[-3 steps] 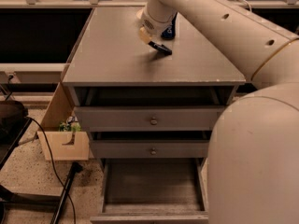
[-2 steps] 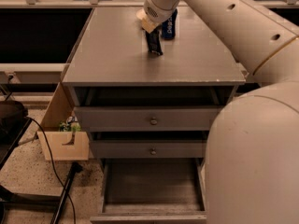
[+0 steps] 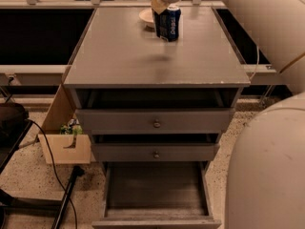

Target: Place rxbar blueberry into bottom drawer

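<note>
My gripper (image 3: 160, 9) hangs over the back of the grey cabinet top (image 3: 119, 56), shut on the rxbar blueberry (image 3: 157, 26). The dark navy bar hangs upright under the gripper, lifted off the top, with its faint shadow on the surface below. It is just left of an upright blue soda can (image 3: 172, 23) and partly overlaps it. The bottom drawer (image 3: 155, 216) is pulled open at the foot of the cabinet, and its plain grey floor shows. My white arm comes in from the upper right.
A white bowl (image 3: 146, 17) sits behind the bar at the back of the top. Two shallower drawers with round knobs (image 3: 156, 124) are slightly open above the bottom one. A cardboard box (image 3: 64, 144) and cables (image 3: 52, 175) are on the floor to the left.
The gripper has lifted the bar off the cabinet top and carried it up and toward the back, beside the soda can. The bar now hangs upright.
</note>
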`<state>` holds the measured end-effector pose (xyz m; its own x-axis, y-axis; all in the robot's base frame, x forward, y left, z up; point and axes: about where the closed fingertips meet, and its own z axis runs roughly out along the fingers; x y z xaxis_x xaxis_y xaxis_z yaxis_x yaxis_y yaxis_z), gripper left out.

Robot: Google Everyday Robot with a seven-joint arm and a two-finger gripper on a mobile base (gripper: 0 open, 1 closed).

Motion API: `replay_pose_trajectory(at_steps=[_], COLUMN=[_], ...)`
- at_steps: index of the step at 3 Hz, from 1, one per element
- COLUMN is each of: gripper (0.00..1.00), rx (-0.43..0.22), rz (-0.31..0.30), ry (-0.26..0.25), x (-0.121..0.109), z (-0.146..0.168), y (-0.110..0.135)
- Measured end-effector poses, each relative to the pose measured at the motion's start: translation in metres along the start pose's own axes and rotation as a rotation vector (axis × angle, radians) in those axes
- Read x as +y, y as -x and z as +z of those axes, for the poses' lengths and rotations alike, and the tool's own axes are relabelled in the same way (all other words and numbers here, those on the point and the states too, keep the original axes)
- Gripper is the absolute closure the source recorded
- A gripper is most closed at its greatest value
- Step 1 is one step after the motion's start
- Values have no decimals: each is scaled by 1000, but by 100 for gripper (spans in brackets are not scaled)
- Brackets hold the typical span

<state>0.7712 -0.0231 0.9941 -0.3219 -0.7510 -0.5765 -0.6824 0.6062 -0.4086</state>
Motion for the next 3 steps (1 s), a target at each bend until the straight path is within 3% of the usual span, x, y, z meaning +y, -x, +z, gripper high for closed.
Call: replay_pose_trajectory(at_steps=[2, 3], gripper=[100, 100], rx=[-73, -85], rz=[37, 108], ry=[-26, 13], x=[1, 24], z=[-68, -110], y=[-16, -58])
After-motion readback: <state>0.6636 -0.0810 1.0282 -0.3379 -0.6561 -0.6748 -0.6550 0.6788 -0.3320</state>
